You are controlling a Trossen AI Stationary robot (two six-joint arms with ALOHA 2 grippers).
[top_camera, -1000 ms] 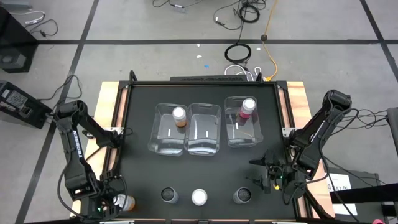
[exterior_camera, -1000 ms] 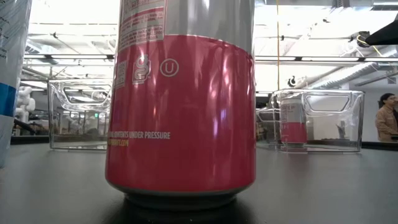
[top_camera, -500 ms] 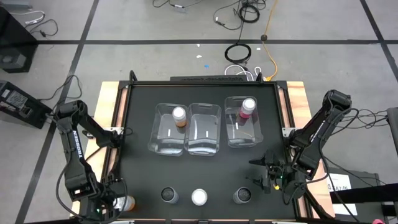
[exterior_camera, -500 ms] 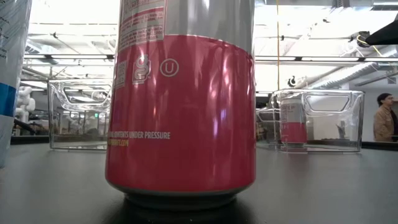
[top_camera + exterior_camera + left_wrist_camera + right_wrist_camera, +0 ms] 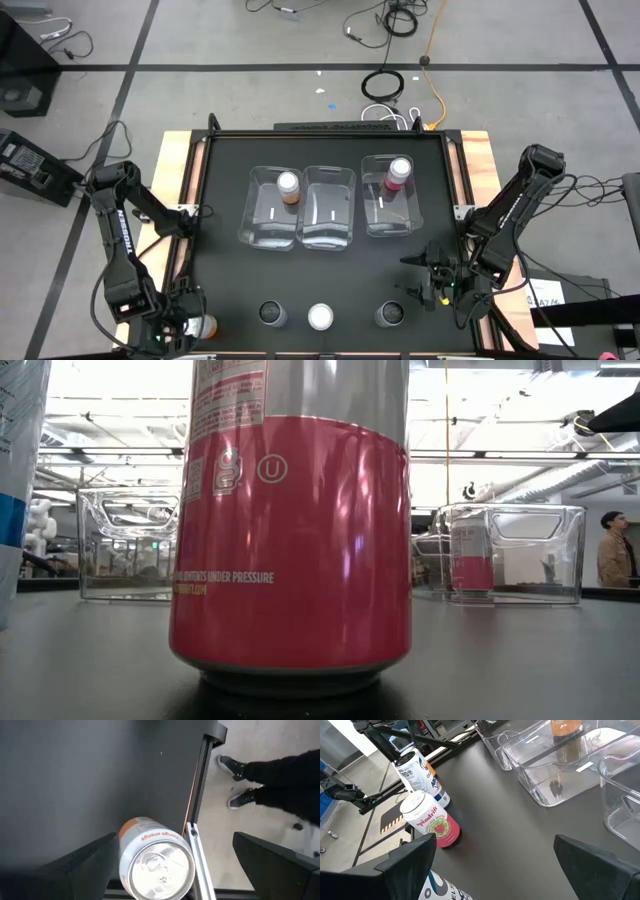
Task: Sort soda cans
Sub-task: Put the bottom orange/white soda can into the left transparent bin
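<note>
I see the black surface [image 5: 220, 200] filling the middle of the overhead frame, with one arm at its lower left corner and one at its lower right.

Three clear bins sit in a row at the centre. The left bin [image 5: 270, 210] holds one orange can [image 5: 288, 186] standing at its far end. The middle bin [image 5: 328, 208] has no can in it. The right bin [image 5: 390, 200] holds one pink can [image 5: 399, 172], also at its far end.

Along the bottom edge of the overhead frame I count three cans in a line: a dark can [image 5: 271, 314] on the left, a second pink can [image 5: 320, 317] with a pale top in the middle, and another dark can [image 5: 390, 315] on the right. A second orange can [image 5: 200, 326] stands at the very lower left corner. That makes six cans: two orange, two pink, two dark.

My left hand [image 5: 178, 328] is spread wide around that corner orange can, one finger on each side; I cannot tell whether either touches it. My right hand [image 5: 425, 278] is also spread wide, holding nothing, low in the right of the frame, just beside the right-hand dark can.

A person [image 5: 612, 548] stands far behind at the right edge of the level view.
</note>
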